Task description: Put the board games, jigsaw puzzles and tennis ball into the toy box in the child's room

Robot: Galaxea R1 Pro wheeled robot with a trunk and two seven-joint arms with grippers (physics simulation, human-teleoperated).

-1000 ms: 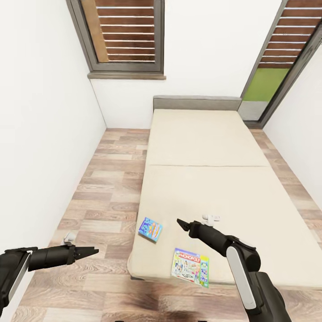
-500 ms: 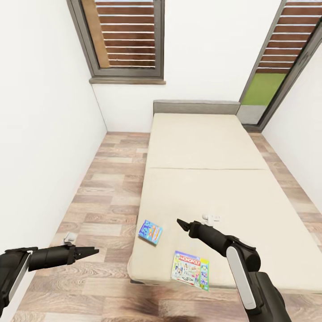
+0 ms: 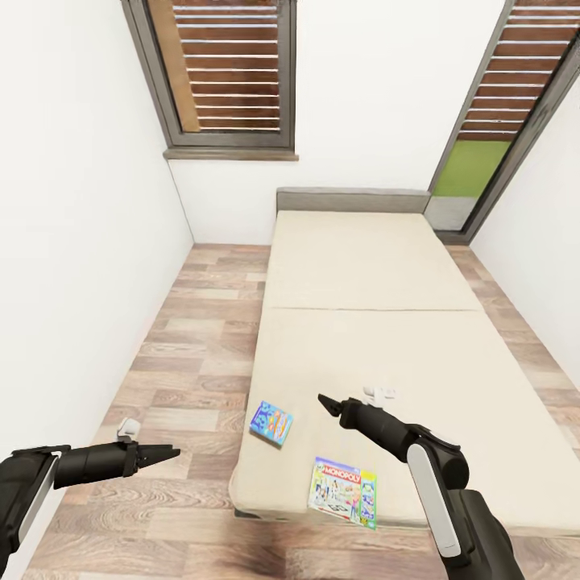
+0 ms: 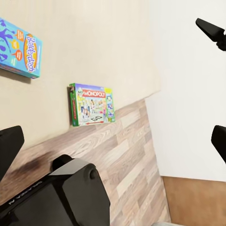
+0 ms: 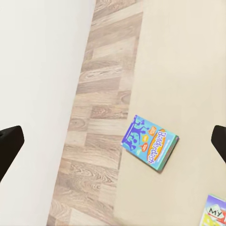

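Two board games lie on the bed (image 3: pixel 379 322) near its foot. The blue cartoon one (image 3: pixel 271 422) (image 5: pixel 149 141) (image 4: pixel 20 48) sits at the mattress's left edge. The green-edged Monopoly box (image 3: pixel 344 491) (image 4: pixel 91 103) (image 5: pixel 215 211) lies at the front edge. My right gripper (image 3: pixel 324 401) (image 5: pixel 113 141) hovers open above the mattress between the two boxes, holding nothing. My left gripper (image 3: pixel 167 453) (image 4: pixel 113 143) is open and empty over the wood floor, left of the bed. The table, toy box, jigsaw puzzles and tennis ball are out of view.
A white wall (image 3: pixel 72 242) runs close along the left, leaving a strip of plank floor (image 3: pixel 193 346) beside the bed. The grey headboard (image 3: pixel 353 199) stands against the far wall to the right of a dark-framed window (image 3: pixel 217 72). A second window (image 3: pixel 499 105) is at the right.
The whole picture has shifted slightly downward, so the camera has moved. Both arms hold the same pose and the two game boxes lie where they were.
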